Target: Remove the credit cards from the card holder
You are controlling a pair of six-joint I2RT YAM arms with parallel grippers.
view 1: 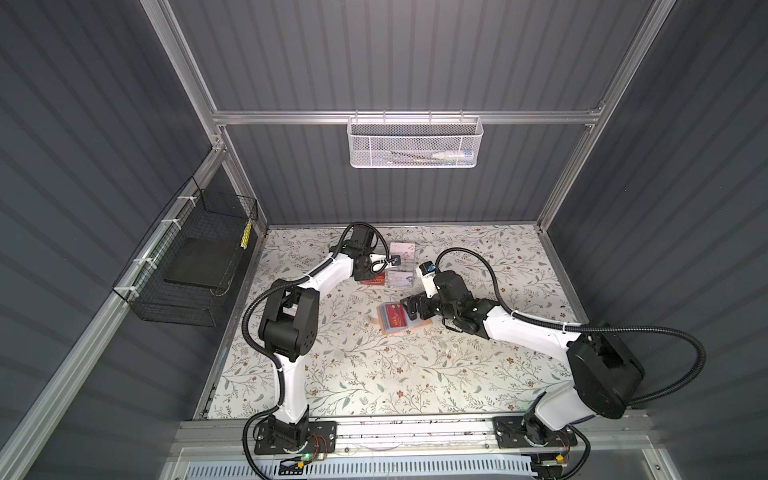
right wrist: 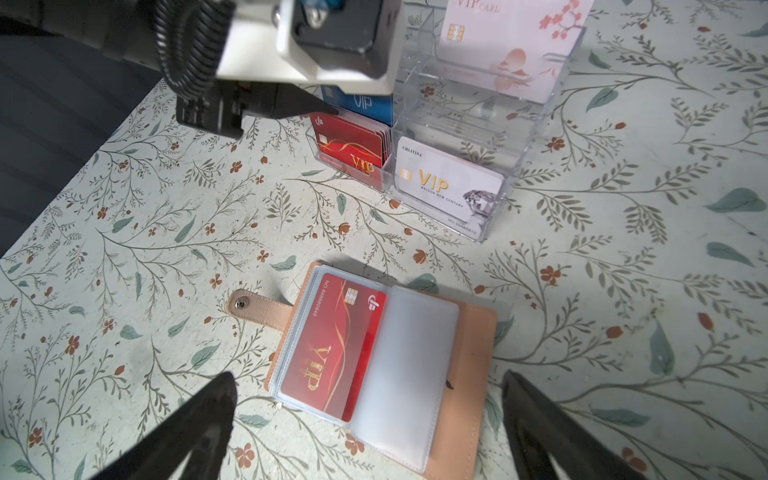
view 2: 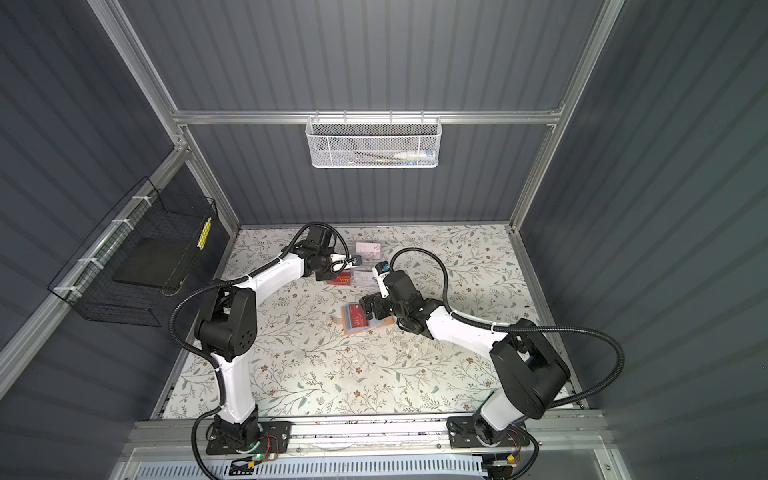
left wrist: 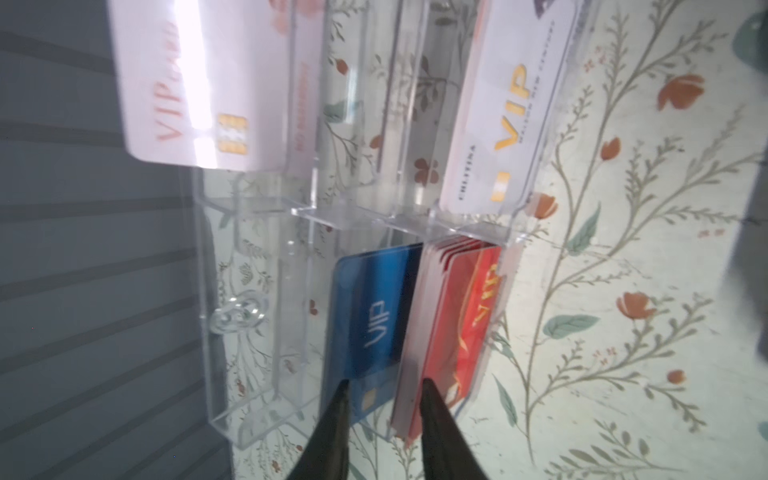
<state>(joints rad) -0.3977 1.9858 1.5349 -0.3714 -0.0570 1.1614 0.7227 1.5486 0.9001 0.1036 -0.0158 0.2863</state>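
Left wrist view: the left gripper has its fingers slightly parted astride a blue card standing in the clear box, beside a red stack. Right wrist view: the right gripper, fingers spread wide, hovers above the open card holder, with a red card inside. In both top views the card holder lies mid-table.

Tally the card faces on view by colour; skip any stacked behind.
Red cards: 2, one in the holder, one fronting a stack in the box
Blue cards: 1
White cards: 1
Pink cards: 1
Total: 5
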